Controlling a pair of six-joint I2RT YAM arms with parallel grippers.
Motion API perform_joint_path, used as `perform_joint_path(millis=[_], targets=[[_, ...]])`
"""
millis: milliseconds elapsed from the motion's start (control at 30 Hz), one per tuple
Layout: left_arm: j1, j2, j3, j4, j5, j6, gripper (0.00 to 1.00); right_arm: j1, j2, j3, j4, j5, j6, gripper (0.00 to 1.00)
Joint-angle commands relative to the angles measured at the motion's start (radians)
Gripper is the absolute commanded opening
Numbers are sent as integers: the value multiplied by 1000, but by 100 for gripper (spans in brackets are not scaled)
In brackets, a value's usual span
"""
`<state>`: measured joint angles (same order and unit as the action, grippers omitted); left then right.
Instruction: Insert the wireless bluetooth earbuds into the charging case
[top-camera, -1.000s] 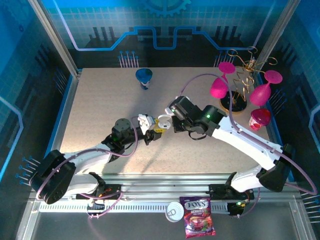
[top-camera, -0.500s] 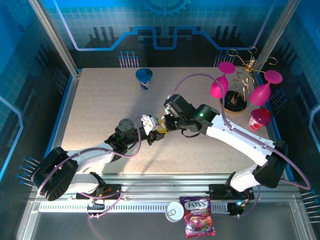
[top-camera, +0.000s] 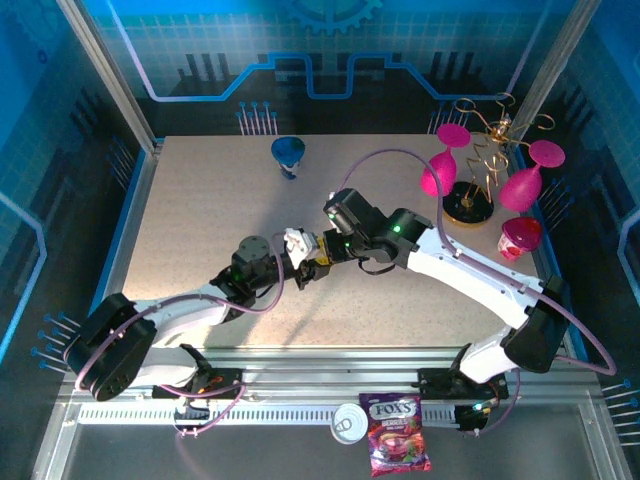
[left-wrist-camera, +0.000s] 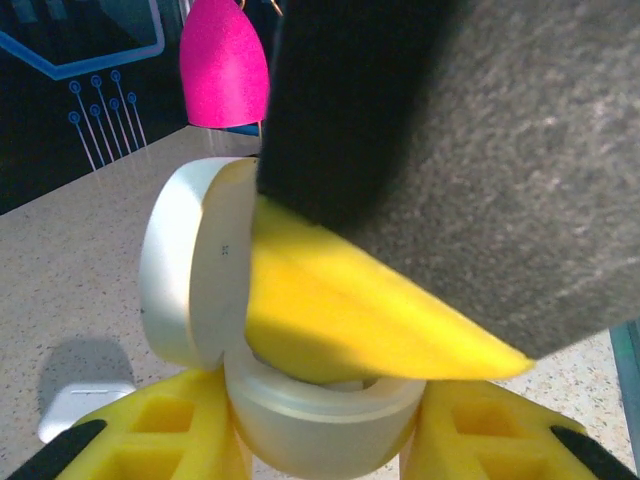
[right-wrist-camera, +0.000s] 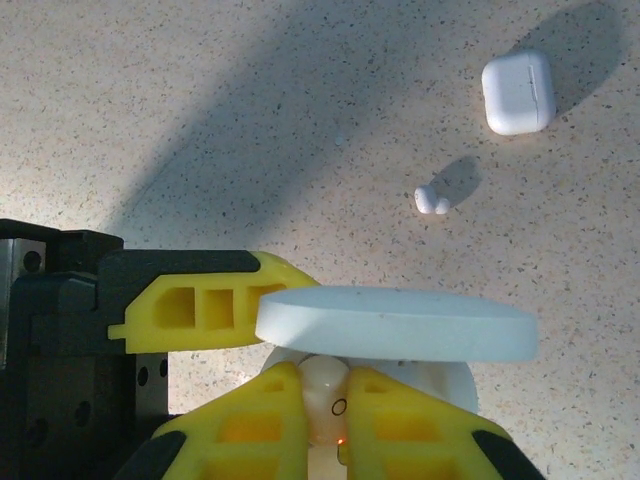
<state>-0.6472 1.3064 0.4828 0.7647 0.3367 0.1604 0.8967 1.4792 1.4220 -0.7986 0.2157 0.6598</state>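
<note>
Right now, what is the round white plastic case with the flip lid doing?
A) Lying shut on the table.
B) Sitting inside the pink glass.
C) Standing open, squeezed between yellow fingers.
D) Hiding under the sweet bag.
C: in the left wrist view the round white plastic case has its lid swung open to one side, and the left gripper clamps its base between yellow fingers.

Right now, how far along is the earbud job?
Done: the round case is open, clamped in the left gripper. In hand: the right gripper pinches an earbud at the case mouth. Left: seating it, plus the loose earbud on the table near a closed case.
</note>
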Motion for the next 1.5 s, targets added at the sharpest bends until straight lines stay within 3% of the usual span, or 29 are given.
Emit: perform_joint_path(millis=[0,200,433,633,900,1067,1233,1333,1467], targets=[[-12,7,46,33,-8,18,18,26,20,32,-7,-42,-13,14],[-12,5,43,33,-8,16,18,28,-3,28,11,-39,-19,35],[-12,3,26,61,-16,16,18,25,-81,-27,65,-24,-23,40],[7,-17,-13,93,-25,11,18,6,-256,-200,242,-12,-49,51],[63,-170,-65,14,-48,14,18,-190,-405,-465,415,-47,113,55],[61,-274,-69,-51,-44,4,18,-300,-285,-537,528,-196,164,55],[63,-356,-73,-99,-43,-1,18,-310,-76,-471,542,-246,94,50],[62,-404,-72,-130,-46,2,18,-295,76,-357,458,-254,11,43],[61,-462,-67,-176,-41,-1,18,-243,267,-153,269,-143,-140,36]])
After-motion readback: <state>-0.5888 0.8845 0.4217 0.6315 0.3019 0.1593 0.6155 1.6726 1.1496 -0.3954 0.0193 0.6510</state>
